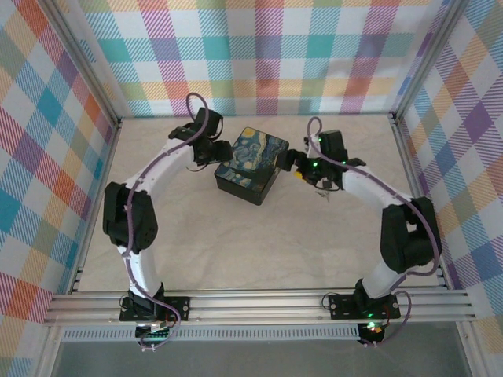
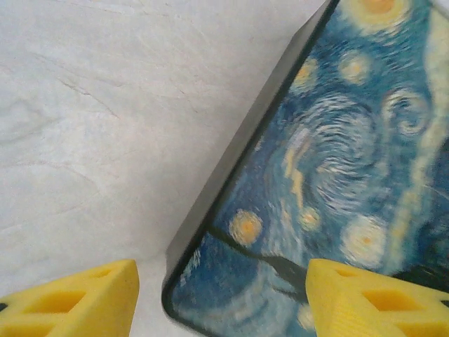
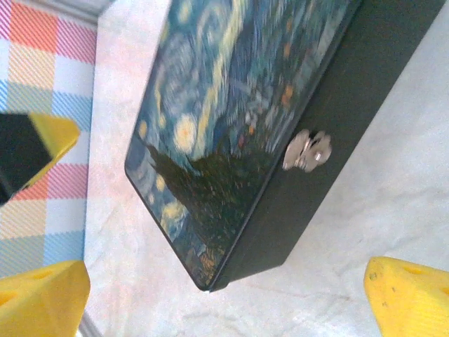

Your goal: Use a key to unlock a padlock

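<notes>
Right gripper (image 3: pixel 224 298) gapes — padlock (image 3: pixel 306 152) ahead, on the tin (image 3: pixel 231 91).

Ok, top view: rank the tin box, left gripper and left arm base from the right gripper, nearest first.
1. Tin box, just left of the right gripper.
2. Left gripper, at the tin's far left side.
3. Left arm base, far off at the near-left.

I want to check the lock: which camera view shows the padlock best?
The right wrist view: the silvery padlock sits on the tin box's dark side wall, close and unobstructed. The top external view looks down on the tin box's lid, and the left wrist view faces its lid and another edge, away from that wall.
</notes>
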You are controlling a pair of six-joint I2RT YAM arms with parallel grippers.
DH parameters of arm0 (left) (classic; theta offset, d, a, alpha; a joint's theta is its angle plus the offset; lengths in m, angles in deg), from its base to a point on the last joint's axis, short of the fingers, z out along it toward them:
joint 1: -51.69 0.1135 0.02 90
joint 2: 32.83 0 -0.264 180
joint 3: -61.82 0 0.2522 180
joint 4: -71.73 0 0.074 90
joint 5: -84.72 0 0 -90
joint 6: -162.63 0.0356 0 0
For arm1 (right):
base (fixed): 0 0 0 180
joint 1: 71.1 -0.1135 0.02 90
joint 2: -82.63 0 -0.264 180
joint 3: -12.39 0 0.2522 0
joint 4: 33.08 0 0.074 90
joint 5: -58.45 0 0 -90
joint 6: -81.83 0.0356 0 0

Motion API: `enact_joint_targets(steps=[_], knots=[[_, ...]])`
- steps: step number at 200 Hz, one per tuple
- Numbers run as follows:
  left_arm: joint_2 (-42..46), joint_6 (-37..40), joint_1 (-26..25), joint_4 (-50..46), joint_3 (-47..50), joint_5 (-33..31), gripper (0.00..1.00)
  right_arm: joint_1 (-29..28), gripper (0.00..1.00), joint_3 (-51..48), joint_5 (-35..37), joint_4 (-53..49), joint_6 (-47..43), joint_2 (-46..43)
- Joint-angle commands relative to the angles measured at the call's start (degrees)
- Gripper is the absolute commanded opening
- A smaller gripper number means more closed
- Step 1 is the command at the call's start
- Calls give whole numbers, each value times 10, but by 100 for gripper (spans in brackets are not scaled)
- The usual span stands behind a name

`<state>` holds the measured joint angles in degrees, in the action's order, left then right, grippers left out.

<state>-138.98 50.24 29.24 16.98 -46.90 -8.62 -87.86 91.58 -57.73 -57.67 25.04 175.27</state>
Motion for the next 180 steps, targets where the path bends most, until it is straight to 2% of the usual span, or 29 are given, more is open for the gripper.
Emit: enact_joint_targets(steps=[1, 32, 52, 79, 112, 148, 180], knots=[[40, -86, -41, -26, 35, -9, 64, 28, 100, 22, 42, -81, -67, -4], [55, -242, -107, 64, 113, -59, 65, 43, 100, 39, 45, -105, -92, -4], [29, -290, -137, 115, 115, -103, 66, 44, 100, 40, 43, -113, -98, -10], [-34, -335, -146, 97, 78, -138, 67, 44, 100, 27, 42, -119, -100, -24], [-74, -366, -151, 49, 78, -172, 66, 49, 100, 3, 47, -132, -112, -48], [-61, -367, -148, 18, 129, -210, 65, 53, 100, 7, 48, -153, -137, -46], [-30, -334, -105, 22, 190, -221, 65, 53, 100, 35, 57, -158, -155, -27]])
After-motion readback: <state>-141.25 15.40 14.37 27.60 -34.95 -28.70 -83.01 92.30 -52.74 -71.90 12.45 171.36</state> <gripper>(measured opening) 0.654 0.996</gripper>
